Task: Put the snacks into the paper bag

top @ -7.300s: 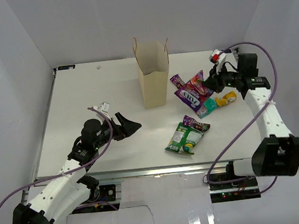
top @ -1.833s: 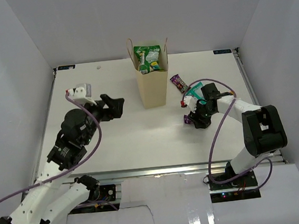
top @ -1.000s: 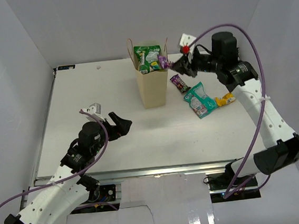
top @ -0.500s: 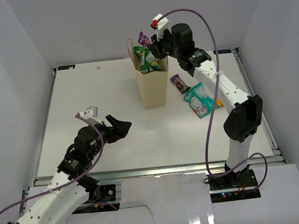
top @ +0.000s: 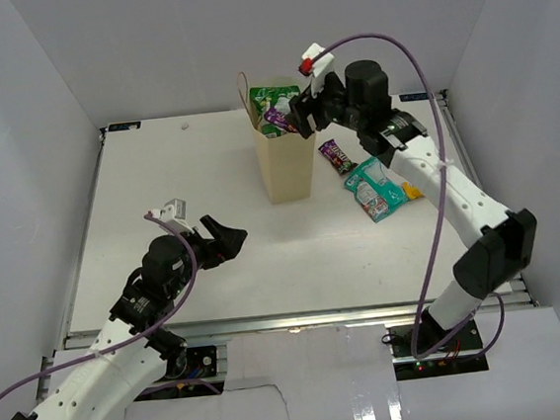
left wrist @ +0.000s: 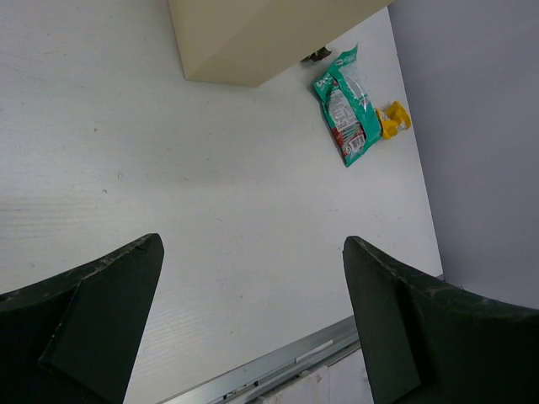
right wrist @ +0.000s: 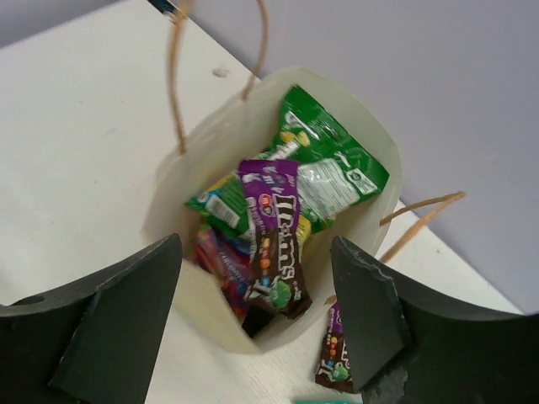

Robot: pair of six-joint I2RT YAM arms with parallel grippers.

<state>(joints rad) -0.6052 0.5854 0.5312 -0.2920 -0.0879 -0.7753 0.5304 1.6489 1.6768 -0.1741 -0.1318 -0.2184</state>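
Seen from above, the paper bag (top: pixel 286 170) stands upright near the middle of the table's (top: pixel 158 182) far edge, with a green-white bag (top: pixel 271 99) poking out of its top. The right end effector (top: pixel 296 121) hovers at the bag's mouth. A purple candy bar (top: pixel 335 155), a pink-teal bag (top: pixel 374 189) and a small yellow packet (top: pixel 412 192) lie toward the right edge. The left end effector (top: pixel 225 237) hangs toward the near edge.

The left wrist view shows its fingers spread wide over the table, gripping nothing.

In the right wrist view the fingers are spread, and a second purple bar (right wrist: pixel 274 244) lies inside the bag, free of both.
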